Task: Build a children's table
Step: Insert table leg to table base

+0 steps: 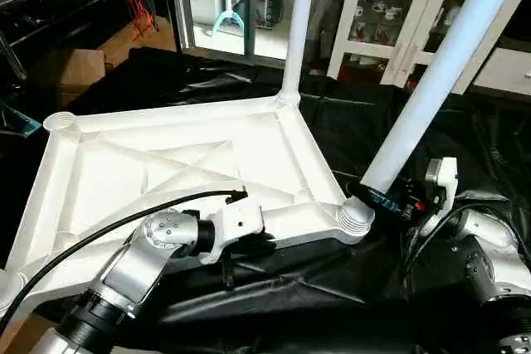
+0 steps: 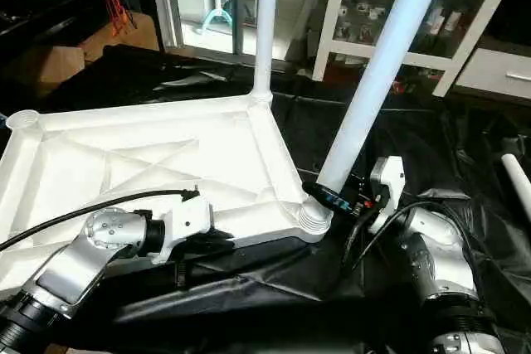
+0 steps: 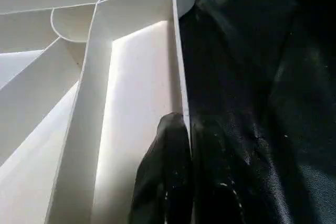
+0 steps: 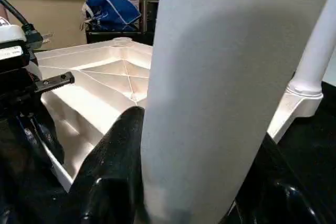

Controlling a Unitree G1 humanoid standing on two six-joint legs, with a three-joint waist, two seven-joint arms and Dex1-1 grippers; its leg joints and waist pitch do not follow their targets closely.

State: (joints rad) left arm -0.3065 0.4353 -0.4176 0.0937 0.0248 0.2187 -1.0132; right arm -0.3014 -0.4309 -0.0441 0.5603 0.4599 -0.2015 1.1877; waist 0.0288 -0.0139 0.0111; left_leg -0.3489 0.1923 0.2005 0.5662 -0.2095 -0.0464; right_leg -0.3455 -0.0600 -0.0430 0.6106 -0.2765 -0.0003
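Black plastic sheeting (image 1: 348,130) carries the upturned white ribbed rectangular tabletop (image 1: 166,163). Head views: the right gripper (image 1: 377,196) grasps a long white tapered tubular leg (image 1: 440,72) leaning up and rightward from its corner socket (image 1: 355,220). Left wrist view: the left gripper (image 3: 176,182) pinches the rim.

From the head, my two eye views look forward and down on the upturned tabletop (image 1: 166,155), the right eye slightly shifted. My left wrist view sits very close at the tabletop's near rim. My right wrist view looks across it, a leg (image 4: 231,87) filling the centre.
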